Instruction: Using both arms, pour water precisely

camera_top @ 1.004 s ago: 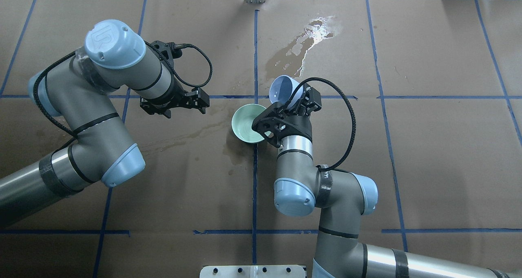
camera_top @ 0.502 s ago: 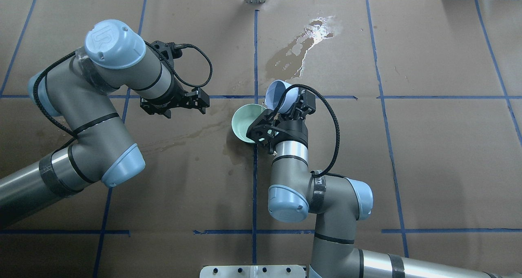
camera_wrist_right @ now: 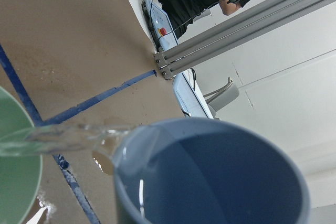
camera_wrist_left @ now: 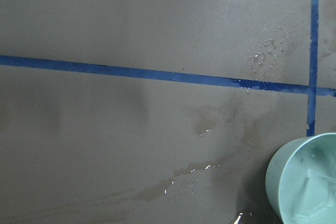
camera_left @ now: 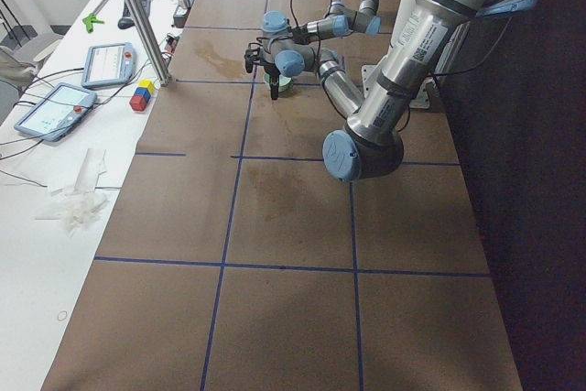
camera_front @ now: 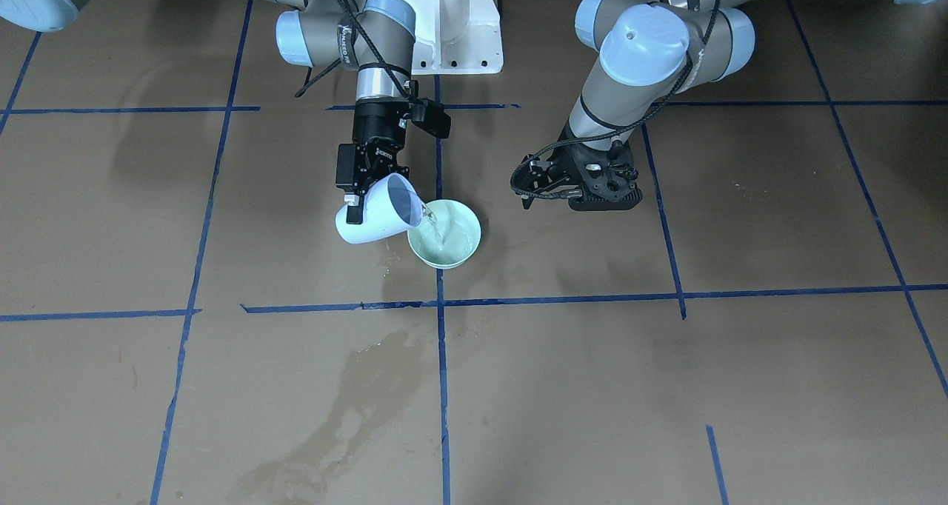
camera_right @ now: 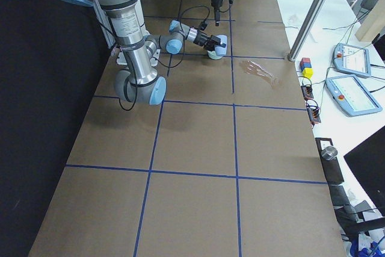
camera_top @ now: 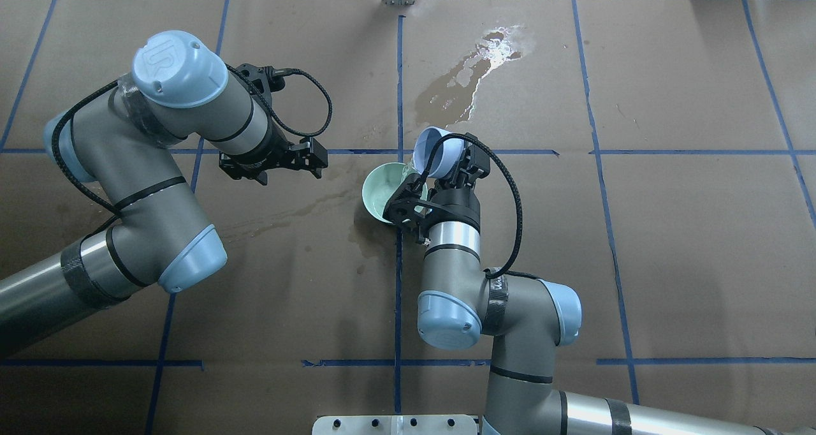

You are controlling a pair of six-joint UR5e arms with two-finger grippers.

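Exterior front-facing view: the right gripper (camera_front: 361, 188) is clamped on a pale blue cup (camera_front: 375, 218), which is tipped with its mouth toward the green bowl (camera_front: 445, 263). The cup's lip is at the bowl's rim, on the side where the right arm comes in. A thin clear stream of the water (camera_front: 435, 228) runs from the lip and lands inside the bowl, where a shallow pool glints. The right wrist view shows the stream (camera_wrist_right: 68, 137) leaving the cup's lip and crossing onto the bowl's edge.

The left gripper (camera_front: 589, 192) hangs well apart from the bowl on the opposite side and holds nothing. Its jaws are wide open. Its wrist camera catches only the bowl's rim (camera_wrist_left: 273, 174), with wet streaks (camera_wrist_left: 194, 178) on the brown paper beside the bowl.

The step in hand looks like the pour itself. To do it well, the wrist should hold this tilt or add to it very slowly, so that the stream stays thin. The lip belongs inside the bowl's rim, not over it, because the stream enters close to the edge. To finish, the cup should roll back smoothly so that nothing dribbles down its wall. The bowl stands free, so the cup must not nudge it.
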